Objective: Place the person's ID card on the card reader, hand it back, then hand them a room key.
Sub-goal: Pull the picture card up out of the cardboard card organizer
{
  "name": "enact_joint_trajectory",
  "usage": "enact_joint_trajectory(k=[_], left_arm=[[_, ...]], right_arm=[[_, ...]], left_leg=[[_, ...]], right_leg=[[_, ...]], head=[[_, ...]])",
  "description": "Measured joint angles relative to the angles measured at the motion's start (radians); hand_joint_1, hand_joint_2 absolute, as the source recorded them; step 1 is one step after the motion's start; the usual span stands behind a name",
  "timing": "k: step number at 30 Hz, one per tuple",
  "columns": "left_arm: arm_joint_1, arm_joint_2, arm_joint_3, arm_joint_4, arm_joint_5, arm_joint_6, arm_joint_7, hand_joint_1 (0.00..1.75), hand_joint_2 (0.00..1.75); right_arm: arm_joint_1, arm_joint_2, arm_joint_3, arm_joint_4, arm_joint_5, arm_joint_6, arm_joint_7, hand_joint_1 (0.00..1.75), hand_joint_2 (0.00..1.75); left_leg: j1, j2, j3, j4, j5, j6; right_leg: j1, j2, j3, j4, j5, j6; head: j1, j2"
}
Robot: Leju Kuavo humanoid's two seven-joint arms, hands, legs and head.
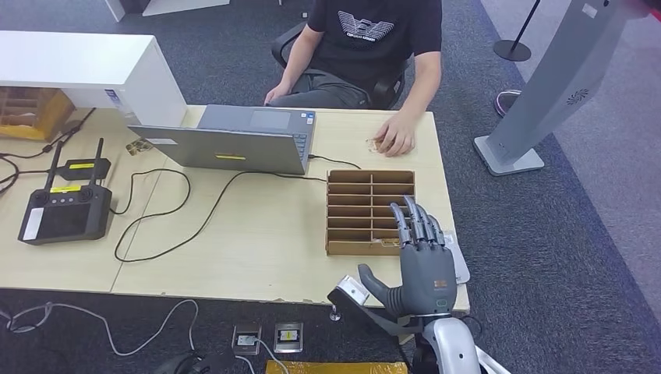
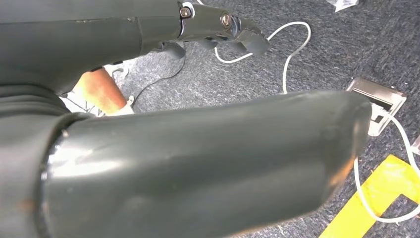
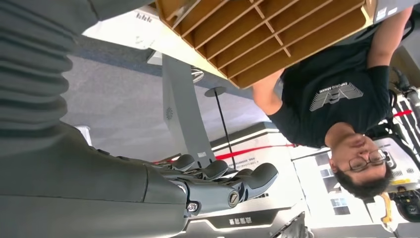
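Note:
My right hand (image 1: 422, 261) is raised at the table's near right corner, fingers straight and apart, holding nothing. It stands just in front of a wooden compartment box (image 1: 366, 212), also seen from the right wrist (image 3: 277, 34) beyond my fingers (image 3: 223, 181). A flat white device (image 1: 462, 270), partly hidden by the hand, lies at the table edge. A person (image 1: 374, 39) sits across the table, one hand (image 1: 396, 139) resting on a small pale card (image 1: 373, 145). My left hand (image 2: 198, 163) hangs over the carpet with nothing in it, its fingers (image 2: 223, 25) loosely extended.
An open laptop (image 1: 234, 140) sits mid-table with a black cable trailing off. A black remote controller (image 1: 66, 210) lies at the left, a white box (image 1: 78, 70) behind it. A grey kiosk stand (image 1: 546, 93) rises right of the table. Floor sockets (image 1: 269, 338) and cables lie below.

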Motion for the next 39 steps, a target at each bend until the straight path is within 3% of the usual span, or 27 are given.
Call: enact_joint_trajectory(k=[22,39], left_arm=[[0.003,0.0,-0.004,-0.022,-0.002,-0.013,0.027,0.0,0.0],[-0.002,0.0,-0.004,-0.035,-0.025,-0.037,0.033,0.0,0.0]], right_arm=[[0.075,0.044,0.004,0.071,0.038,0.059,0.005,0.0,1.75],[0.062,0.101,-0.006,0.111,0.193,0.189,0.005,0.0,1.75]], left_leg=[[0.0,0.0,0.0,0.0,0.0,0.0],[0.0,0.0,0.0,0.0,0.0,0.0]], right_leg=[[0.0,0.0,0.0,0.0,0.0,0.0],[0.0,0.0,0.0,0.0,0.0,0.0]], head=[[0.0,0.0],[0.0,0.0]])
